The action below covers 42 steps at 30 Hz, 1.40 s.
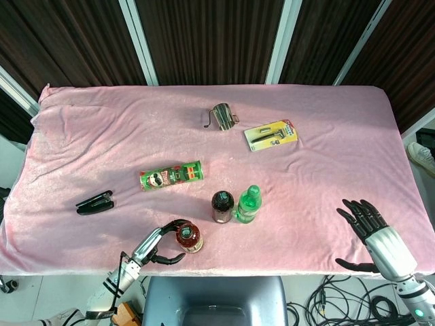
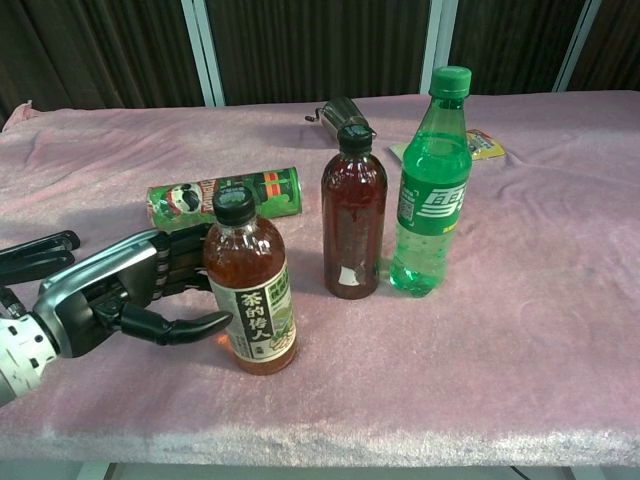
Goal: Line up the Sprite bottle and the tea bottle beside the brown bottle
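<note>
Left hand [image 2: 120, 290]: fingers spread around tea bottle [image 2: 249, 285], grip unclear; right hand [image 1: 372, 234]: open, far right of bottle

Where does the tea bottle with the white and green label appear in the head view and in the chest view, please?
Head view: the tea bottle stands near the bottom edge, left of centre, with the left hand at its left side.
Chest view: the tea bottle stands in the lower left foreground.
Shared landmark: the brown bottle, just to its right and further back in both views.
</note>
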Tool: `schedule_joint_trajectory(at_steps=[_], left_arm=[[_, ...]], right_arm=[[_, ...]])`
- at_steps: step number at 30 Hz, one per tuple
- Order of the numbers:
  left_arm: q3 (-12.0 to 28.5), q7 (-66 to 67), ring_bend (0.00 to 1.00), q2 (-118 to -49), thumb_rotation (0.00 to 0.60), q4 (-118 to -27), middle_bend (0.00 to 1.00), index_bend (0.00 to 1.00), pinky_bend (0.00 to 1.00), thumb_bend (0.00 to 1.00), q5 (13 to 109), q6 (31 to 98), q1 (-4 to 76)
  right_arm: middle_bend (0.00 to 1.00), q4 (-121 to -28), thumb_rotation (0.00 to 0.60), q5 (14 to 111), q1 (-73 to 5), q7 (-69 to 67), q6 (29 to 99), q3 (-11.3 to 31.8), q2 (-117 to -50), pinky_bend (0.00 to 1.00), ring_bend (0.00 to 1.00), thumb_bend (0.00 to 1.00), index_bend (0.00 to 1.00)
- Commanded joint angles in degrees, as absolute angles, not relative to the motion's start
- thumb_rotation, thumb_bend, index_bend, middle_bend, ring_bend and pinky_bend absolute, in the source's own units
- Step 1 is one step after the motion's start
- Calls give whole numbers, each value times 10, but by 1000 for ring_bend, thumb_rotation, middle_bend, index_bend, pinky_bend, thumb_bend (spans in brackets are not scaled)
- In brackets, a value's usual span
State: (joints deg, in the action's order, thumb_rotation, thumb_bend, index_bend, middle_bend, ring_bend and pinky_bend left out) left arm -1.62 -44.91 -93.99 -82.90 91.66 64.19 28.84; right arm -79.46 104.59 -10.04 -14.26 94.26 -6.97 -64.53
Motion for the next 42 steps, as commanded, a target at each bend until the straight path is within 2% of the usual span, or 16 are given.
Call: schedule_joint_trajectory(at_steps=[1, 9, 19, 23, 29, 35, 42], left_arm=[[-13, -446, 284, -945, 600, -826, 366, 366, 355, 289, 911, 637, 292], [-10, -430, 376, -957, 600, -820, 490, 486, 422, 307, 910, 641, 296], [1, -446, 515, -964, 600, -802, 647, 649, 570, 485, 914, 689, 283], [12, -438, 535, -953, 600, -800, 669, 674, 588, 501, 914, 713, 278], [58, -440, 535, -940, 600, -793, 668, 672, 585, 501, 882, 734, 278], [101, -419, 531, -948, 600, -783, 661, 662, 573, 502, 840, 683, 315], [119, -376, 525, -966, 600, -785, 655, 654, 566, 501, 815, 640, 347]], right_arm=[[0, -795, 600, 1046, -100, -144, 941, -69, -644, 51, 0, 130, 0], [0, -801, 600, 1048, -101, -157, 930, -70, -636, 51, 0, 130, 0], [0, -805, 600, 1050, -103, -158, 917, -68, -635, 51, 0, 130, 0], [0, -806, 600, 1051, -103, -157, 915, -68, -634, 51, 0, 129, 0], [0, -807, 600, 1052, -103, -157, 909, -68, -633, 51, 0, 129, 0], [0, -810, 600, 1053, -105, -152, 901, -68, -634, 51, 0, 129, 0], [0, -810, 600, 1046, -105, -154, 896, -64, -634, 51, 0, 129, 0]])
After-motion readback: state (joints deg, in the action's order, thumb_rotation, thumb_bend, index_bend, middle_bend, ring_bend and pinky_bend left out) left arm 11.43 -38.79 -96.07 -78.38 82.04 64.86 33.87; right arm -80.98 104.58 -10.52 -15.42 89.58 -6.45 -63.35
